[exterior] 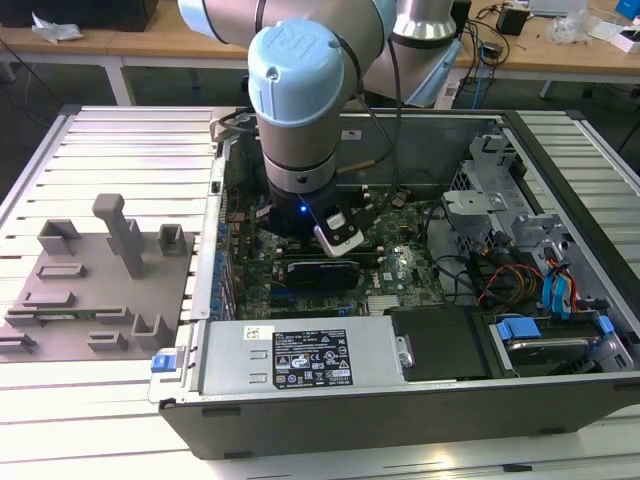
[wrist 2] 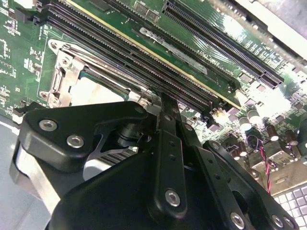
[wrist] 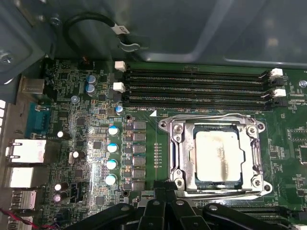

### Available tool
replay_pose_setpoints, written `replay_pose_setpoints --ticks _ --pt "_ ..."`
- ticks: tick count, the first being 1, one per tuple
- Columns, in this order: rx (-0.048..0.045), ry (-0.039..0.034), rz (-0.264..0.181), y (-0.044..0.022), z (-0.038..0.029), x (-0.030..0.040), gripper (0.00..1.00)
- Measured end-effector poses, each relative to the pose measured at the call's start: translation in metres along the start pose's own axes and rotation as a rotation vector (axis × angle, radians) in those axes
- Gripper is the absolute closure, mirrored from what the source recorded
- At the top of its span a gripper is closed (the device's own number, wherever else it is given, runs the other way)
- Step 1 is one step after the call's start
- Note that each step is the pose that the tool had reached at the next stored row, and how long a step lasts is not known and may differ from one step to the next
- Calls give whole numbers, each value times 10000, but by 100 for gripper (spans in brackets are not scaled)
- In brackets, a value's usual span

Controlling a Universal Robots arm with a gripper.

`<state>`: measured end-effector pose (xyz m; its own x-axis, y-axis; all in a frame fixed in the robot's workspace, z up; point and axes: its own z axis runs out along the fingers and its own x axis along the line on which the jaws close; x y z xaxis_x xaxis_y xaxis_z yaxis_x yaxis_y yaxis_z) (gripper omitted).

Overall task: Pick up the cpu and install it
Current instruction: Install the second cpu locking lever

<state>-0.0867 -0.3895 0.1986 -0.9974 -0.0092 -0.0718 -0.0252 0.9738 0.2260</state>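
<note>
In the first wrist view, the black metal gripper (wrist: 165,203) sits closest to the camera, with its thin fingers pressed close together and nothing between them. Their tips hang just beside the near edge of the shiny metal-framed square socket (wrist: 214,153) on the green motherboard (wrist: 96,139). The cpu (wrist: 218,152), a small flat square chip with a pale silvery top that has brownish smudges on it, lies flat inside that socket, with the metal frame all around it. Past the socket run four long black memory slots (wrist: 196,86) with white clips at their ends, and a row of small blue-topped round parts (wrist: 112,154) stands on the board beside the socket. A black looped cable (wrist: 84,24) hangs against the grey case wall beyond the slots. In the second wrist view, the gripper (wrist 2: 163,103) points at the long black slots (wrist 2: 144,57), and a pale corner of the cpu (wrist 2: 93,91) peeks out by the socket frame. In the exterior view, the arm's light blue and silver wrist (exterior: 300,110) reaches down into the open dark grey computer case (exterior: 400,400). A grey plastic fixture plate with blocks (exterior: 95,290) lies on the ribbed metal table (exterior: 130,150) at the exterior view's left, well apart from the gripper.
</note>
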Motion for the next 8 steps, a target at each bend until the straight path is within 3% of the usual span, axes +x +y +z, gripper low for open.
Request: replay_pose_setpoints --ticks 8 --pt "9 4 0 42 -186 -14 89"
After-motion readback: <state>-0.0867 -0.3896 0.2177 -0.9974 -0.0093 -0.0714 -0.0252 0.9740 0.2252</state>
